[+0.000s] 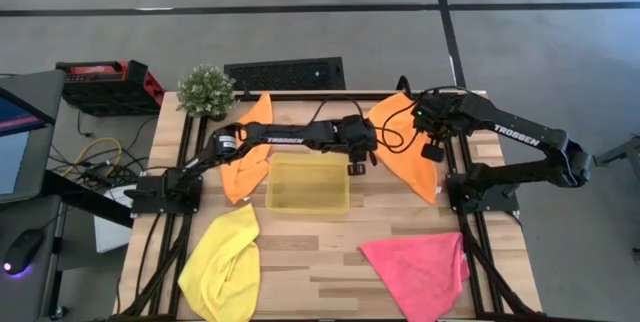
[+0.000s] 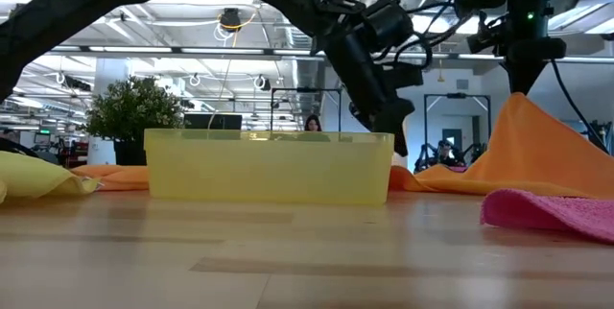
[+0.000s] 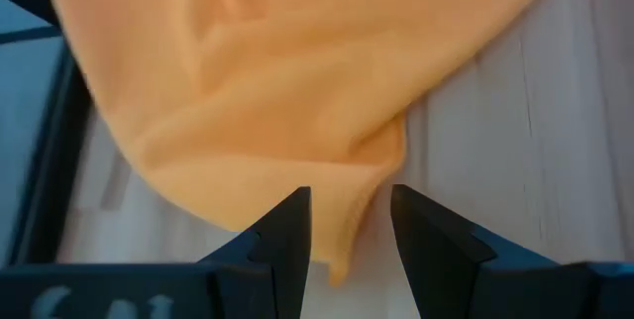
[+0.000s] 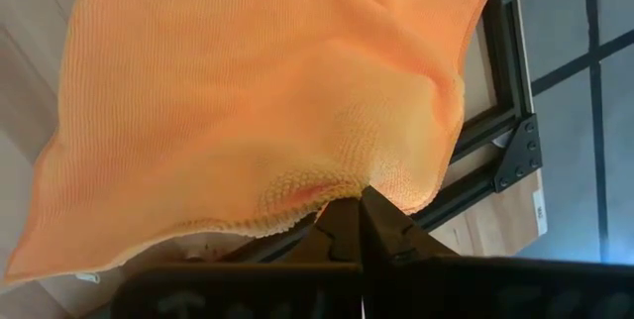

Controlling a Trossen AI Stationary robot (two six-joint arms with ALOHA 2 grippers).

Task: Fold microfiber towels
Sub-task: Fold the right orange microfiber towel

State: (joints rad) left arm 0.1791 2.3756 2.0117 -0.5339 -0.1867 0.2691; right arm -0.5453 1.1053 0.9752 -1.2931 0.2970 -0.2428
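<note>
Two orange towels lie at the back of the table, one on the left (image 1: pixel 245 157) and one on the right (image 1: pixel 405 147). A yellow towel (image 1: pixel 225 262) and a pink towel (image 1: pixel 415 272) lie near the front edge. My right gripper (image 4: pixel 359 222) is shut on the right orange towel (image 2: pixel 537 155), which it lifts into a peak. My left gripper (image 3: pixel 349 235) reaches past the tray and stands open, its fingers on either side of a low corner (image 3: pixel 347 240) of that same towel lying on the table. I cannot tell whether they touch it. My right gripper pinches the right orange towel at its hemmed edge (image 4: pixel 317 198) between its two shut fingers, coming from above and pointing steeply down. The cloth bunches at the fingertips. It hangs from the peak (image 2: pixel 523 103) like a tent, and its lower parts rest on the table.
A translucent yellow tray (image 1: pixel 308 182) stands mid-table, just in front of my left gripper (image 1: pixel 358 165). A potted plant (image 1: pixel 206 90) sits at the back left corner. Bare wood lies between the yellow and pink towels.
</note>
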